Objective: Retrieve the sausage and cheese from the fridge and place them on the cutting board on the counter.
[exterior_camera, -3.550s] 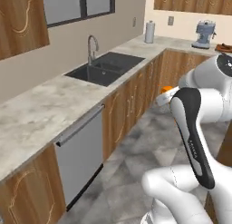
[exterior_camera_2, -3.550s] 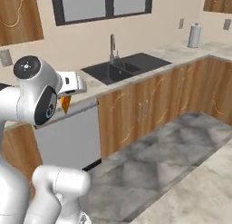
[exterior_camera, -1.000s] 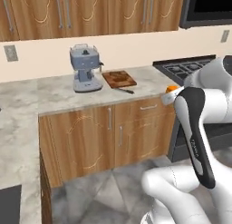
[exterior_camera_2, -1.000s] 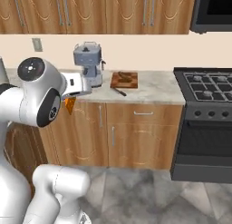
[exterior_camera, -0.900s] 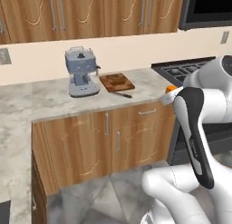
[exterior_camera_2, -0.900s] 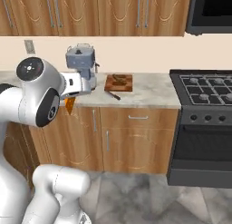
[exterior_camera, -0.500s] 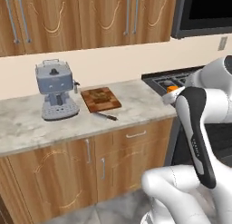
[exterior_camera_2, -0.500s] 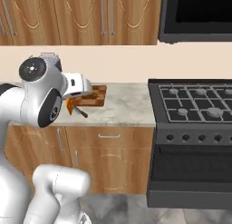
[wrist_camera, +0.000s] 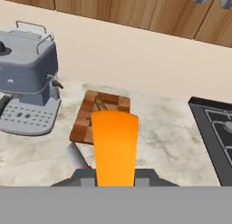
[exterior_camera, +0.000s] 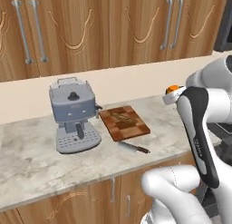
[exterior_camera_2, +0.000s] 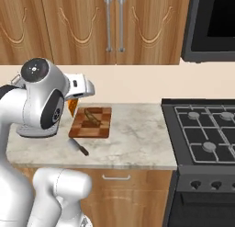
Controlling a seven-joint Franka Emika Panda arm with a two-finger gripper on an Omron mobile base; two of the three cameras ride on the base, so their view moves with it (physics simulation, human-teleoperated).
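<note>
The marbled counter (exterior_camera: pixel 27 159) carries the cutting board (exterior_camera: pixel 124 122), coffee machine (exterior_camera: pixel 72 114) and knife (exterior_camera: pixel 132 148) ahead of the jaws, which clamp the cheese (wrist_camera: pixel 114 146).

The counter (exterior_camera: pixel 36 159) runs as a marbled beige slab across the middle of the left base view; on it at left stands a grey coffee machine (exterior_camera: pixel 72 115), and just right of it, at frame centre, lies the cutting board (exterior_camera: pixel 124 123). A dark-handled knife (exterior_camera: pixel 133 148) lies on the stone just below the board, near the counter's front edge.
</note>
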